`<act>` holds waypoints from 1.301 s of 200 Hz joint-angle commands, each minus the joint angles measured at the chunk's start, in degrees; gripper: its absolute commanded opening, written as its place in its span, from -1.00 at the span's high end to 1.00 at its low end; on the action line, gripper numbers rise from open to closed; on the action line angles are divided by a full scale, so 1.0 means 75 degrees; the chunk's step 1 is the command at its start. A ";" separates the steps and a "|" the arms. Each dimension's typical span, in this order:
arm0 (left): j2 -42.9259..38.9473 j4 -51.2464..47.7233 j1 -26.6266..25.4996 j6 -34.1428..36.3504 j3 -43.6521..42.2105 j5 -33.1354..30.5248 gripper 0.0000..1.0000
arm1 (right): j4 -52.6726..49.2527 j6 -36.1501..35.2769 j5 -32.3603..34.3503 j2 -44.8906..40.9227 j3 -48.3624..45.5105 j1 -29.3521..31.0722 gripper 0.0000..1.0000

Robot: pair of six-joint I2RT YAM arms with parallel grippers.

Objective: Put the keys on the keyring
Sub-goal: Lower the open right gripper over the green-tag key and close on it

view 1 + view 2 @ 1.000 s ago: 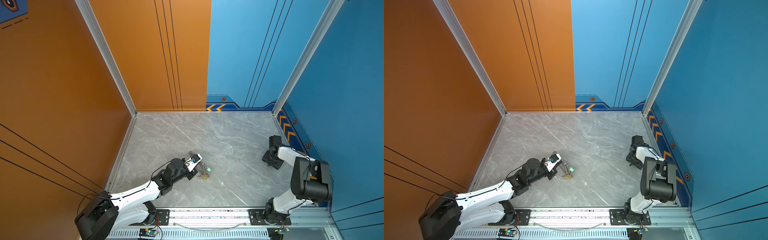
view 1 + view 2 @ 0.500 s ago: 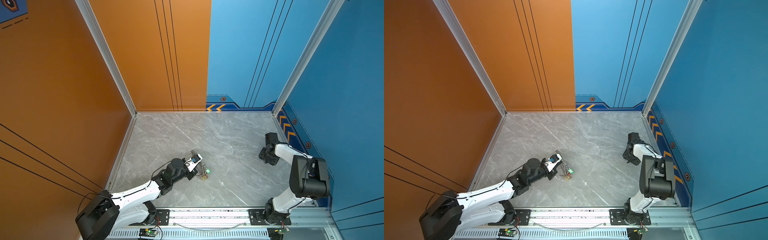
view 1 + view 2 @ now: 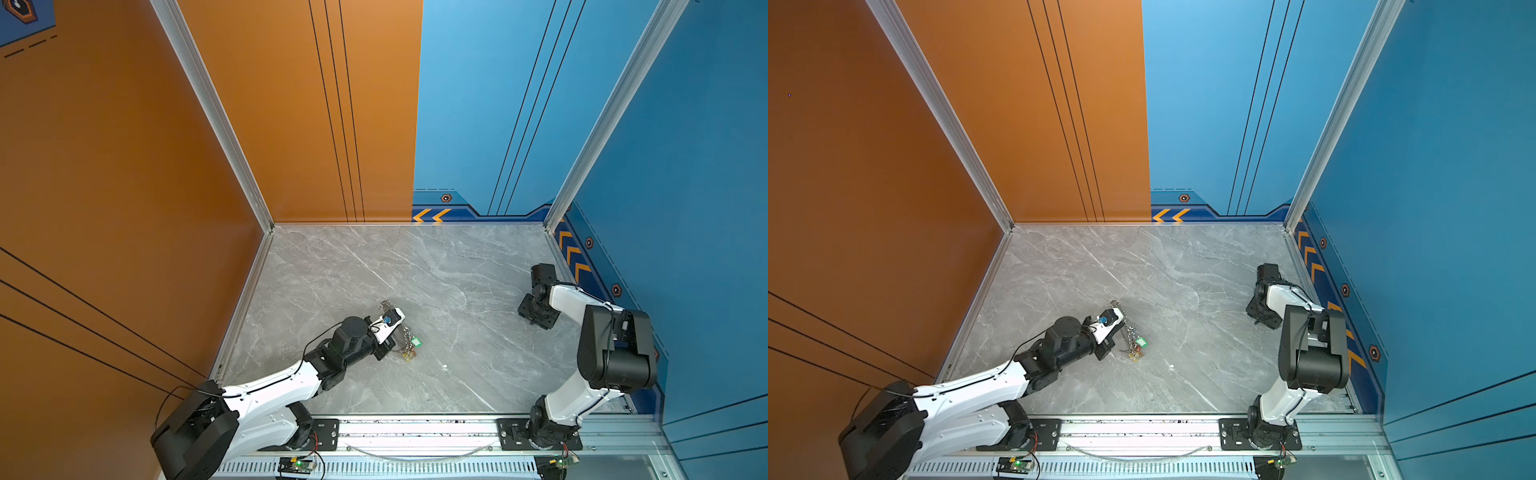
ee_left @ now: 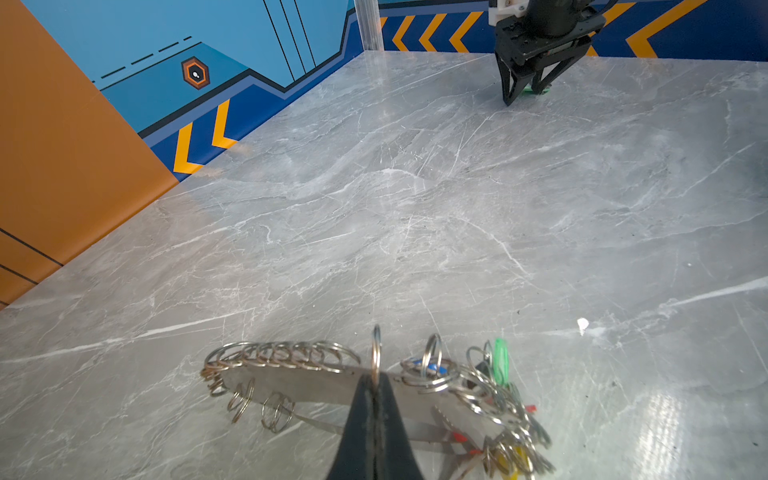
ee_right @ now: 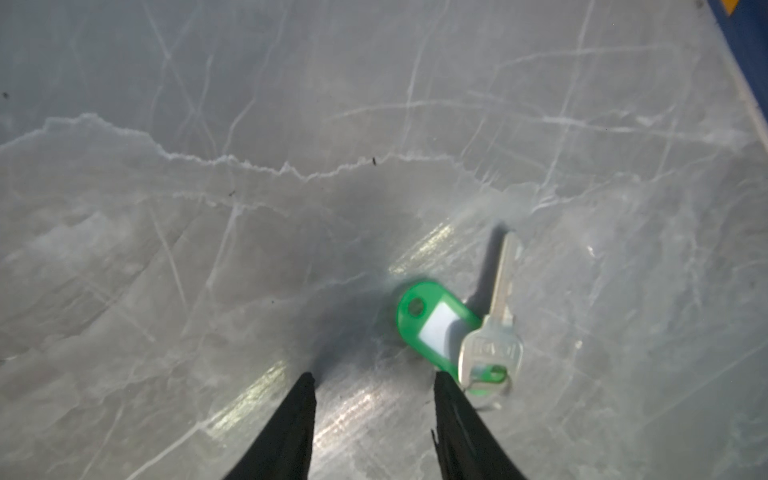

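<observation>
My left gripper (image 4: 376, 379) is shut on one silver ring at the edge of the keyring (image 4: 291, 384), a flat plate lined with many rings. It is held well above the table in both top views (image 3: 405, 343) (image 3: 1130, 338). Keys with green (image 4: 500, 361), blue, red and yellow tags bunch at one end of it. My right gripper (image 5: 374, 380) (image 3: 537, 320) (image 3: 1262, 320) stands open, low over the table near the right wall. A loose silver key (image 5: 496, 328) with a green tag (image 5: 434, 318) lies flat just outside one fingertip (image 5: 446, 386), not between the jaws.
The grey marble table (image 3: 415, 270) is walled in orange (image 3: 124, 208) on the left and blue (image 3: 685, 208) at the back and right. A small white speck (image 3: 444, 366) (image 4: 583, 325) lies right of the keyring. The arms' mounting rail (image 3: 415, 428) runs along the front edge.
The right gripper has shifted a little leftward from the right wall, and its jaws have narrowed slightly. The left arm and the keyring have stayed put.
</observation>
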 commanded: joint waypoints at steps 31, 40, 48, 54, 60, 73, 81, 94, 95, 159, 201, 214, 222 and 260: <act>0.0070 0.0366 -0.0100 0.0078 0.0125 -0.0037 1.00 | -0.0365 -0.0034 0.0030 -0.0138 0.0130 0.0291 0.06; 0.0092 0.0363 -0.0100 0.0078 0.0135 -0.0019 1.00 | -0.0359 -0.0059 0.0205 -0.0366 0.0113 0.0260 0.05; 0.0114 0.0363 -0.0100 0.0078 0.0141 0.0015 1.00 | -0.0353 -0.0092 0.0285 -0.0559 0.0121 0.0164 0.03; 0.0119 0.0363 -0.0099 0.0084 0.0150 0.0034 1.00 | -0.0353 -0.0117 0.0314 -0.0662 0.0157 0.0089 0.02; 0.0136 0.0363 -0.0100 0.0078 0.0152 0.0033 1.00 | -0.0353 -0.0130 0.0326 -0.0727 0.0177 -0.0002 0.00; 0.0117 0.0363 -0.0100 0.0079 0.0148 0.0022 1.00 | -0.0353 -0.0144 0.0326 -0.0760 0.0238 -0.0252 -0.03; 0.0105 0.0363 -0.0101 0.0084 0.0141 0.0041 1.00 | -0.0353 -0.0125 0.0268 -0.0724 0.0270 -0.0413 -0.04; 0.0070 0.0363 -0.0108 0.0087 0.0135 0.0022 1.00 | -0.0329 -0.0107 0.0201 -0.0597 0.0327 -0.0629 -0.06; 0.0069 0.0363 -0.0104 0.0082 0.0137 0.0021 1.00 | -0.0335 -0.0107 0.0201 -0.0588 0.0331 -0.0637 -0.06; 0.0046 0.0363 -0.0111 0.0072 0.0139 0.0049 1.00 | -0.0189 -0.0037 -0.0025 0.0163 0.0591 -0.0986 -0.12; 0.0016 0.0364 -0.0112 0.0079 0.0118 0.0022 1.00 | -0.0213 0.0021 -0.0317 0.0404 0.0474 -0.0907 -0.04; 0.0034 0.0363 -0.0112 0.0078 0.0120 0.0016 1.00 | -0.0221 0.0061 -0.0403 0.0395 0.0392 -0.0810 -0.02; 0.0034 0.0363 -0.0112 0.0078 0.0125 0.0007 1.00 | -0.0224 0.0076 -0.0462 0.0391 0.0333 -0.0710 0.00; 0.0069 0.0363 -0.0112 0.0090 0.0130 -0.0013 1.00 | -0.0348 0.0252 -0.0852 0.0374 0.0141 -0.0047 0.10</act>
